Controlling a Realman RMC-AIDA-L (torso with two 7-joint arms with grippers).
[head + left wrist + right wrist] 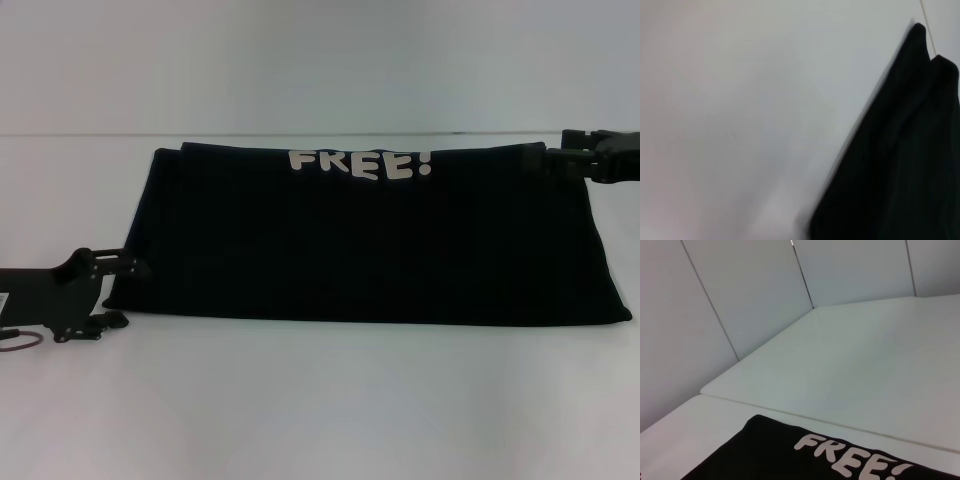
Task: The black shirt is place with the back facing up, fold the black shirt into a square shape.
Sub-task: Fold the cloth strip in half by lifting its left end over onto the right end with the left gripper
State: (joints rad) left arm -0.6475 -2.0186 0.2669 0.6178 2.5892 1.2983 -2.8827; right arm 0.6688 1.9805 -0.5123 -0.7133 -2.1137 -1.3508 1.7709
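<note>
Black shirt (365, 235) lies folded between grippers: left gripper (128, 268) near-left corner, right gripper (555, 160) far-right; the left is open, not holding it; can't tell the right's grip.

The word "FREE!" is printed in white block letters on the black shirt (370, 245), along its far edge and near the middle of that edge in the head view. The same white lettering is seen on the shirt (770, 452) in the right wrist view, where the exclamation mark is cut off at the frame edge. No other text, label, brand or number can be read anywhere.
</note>
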